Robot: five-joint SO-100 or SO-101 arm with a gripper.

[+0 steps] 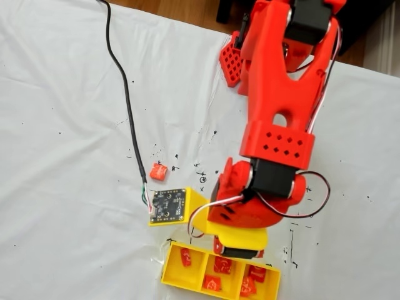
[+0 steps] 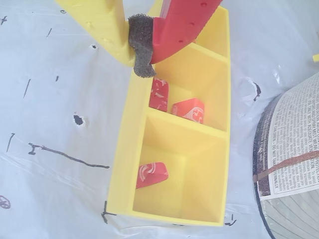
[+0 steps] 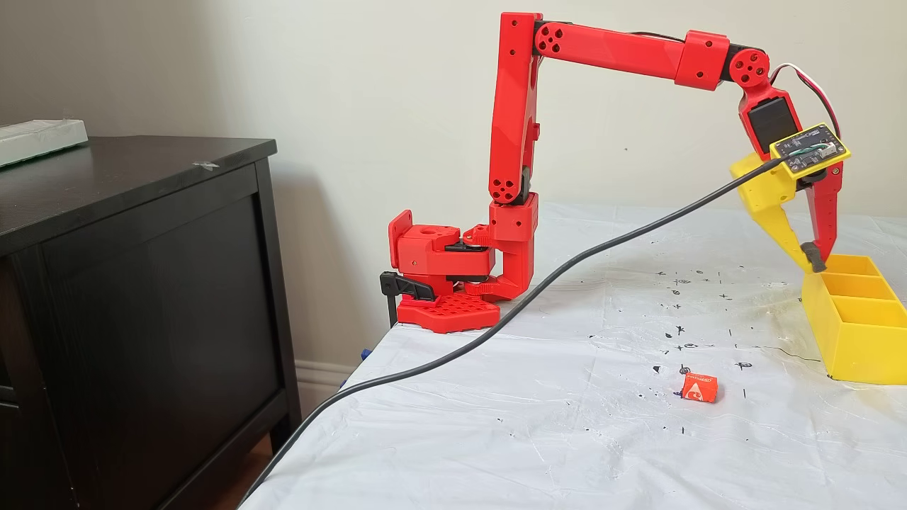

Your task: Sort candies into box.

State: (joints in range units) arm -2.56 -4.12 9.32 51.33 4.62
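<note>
The yellow box point(image 1: 172, 270) point(image 2: 124, 149) point(image 3: 854, 340) has three compartments in a row. In a fixed view its left cell holds one red candy point(image 1: 185, 256), the middle cell two candies point(image 1: 222, 265), and the right cell two more point(image 1: 255, 275). In the wrist view, two candies point(image 2: 188, 110) stand in the middle cell and one point(image 2: 152, 174) lies in the near cell. A lone candy point(image 1: 157, 170) point(image 3: 700, 387) lies on the white cloth, away from the box. My gripper point(image 1: 236, 252) point(image 2: 142, 67) point(image 3: 815, 265) hangs just over the box's far end, shut, with only its dark foam pad between the fingers.
A black cable point(image 1: 128, 106) point(image 3: 531, 297) crosses the cloth to the circuit board point(image 1: 169, 205) on the wrist. A round newsprint-covered object point(image 2: 294, 164) stands beside the box. The arm's base point(image 3: 443, 283) sits at the table's edge, next to a dark cabinet point(image 3: 142, 283).
</note>
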